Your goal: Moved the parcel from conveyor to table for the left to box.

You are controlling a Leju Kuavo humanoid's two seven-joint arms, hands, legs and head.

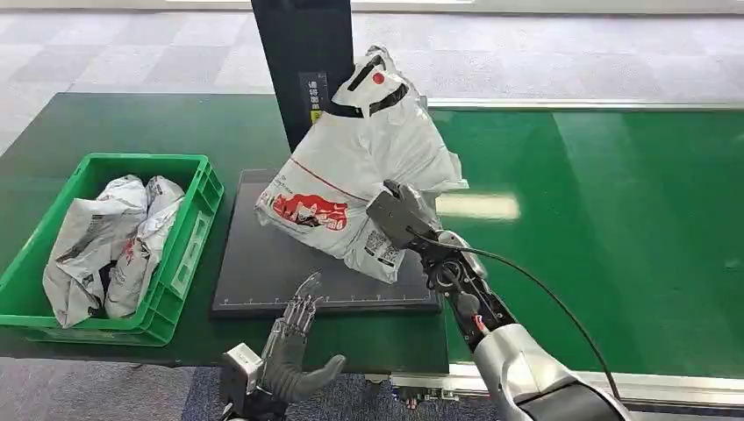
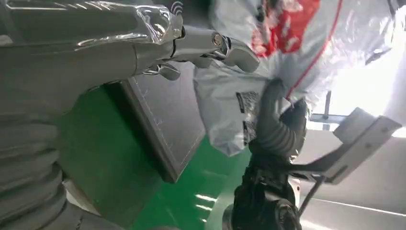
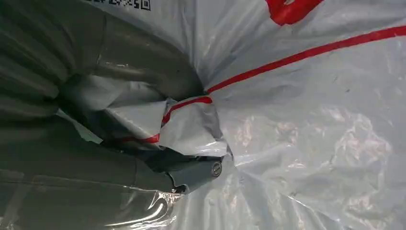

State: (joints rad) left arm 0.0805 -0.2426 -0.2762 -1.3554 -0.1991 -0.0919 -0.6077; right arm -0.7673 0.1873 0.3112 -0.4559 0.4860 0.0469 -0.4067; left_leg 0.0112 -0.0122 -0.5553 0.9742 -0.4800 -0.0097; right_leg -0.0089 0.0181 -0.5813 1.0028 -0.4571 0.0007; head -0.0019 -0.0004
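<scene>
Firmly around parcel (image 1: 351, 175): right hand (image 1: 399, 215).

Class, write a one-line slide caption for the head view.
Right hand grips white parcel over the dark plate; left hand open.

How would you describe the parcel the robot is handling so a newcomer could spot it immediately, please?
Start at the dark mat on the green table, right of the green bin. The parcel hangs above it, gripped by the right hand. Unlike the grey bags in the bin, it is white with a red print.
</scene>
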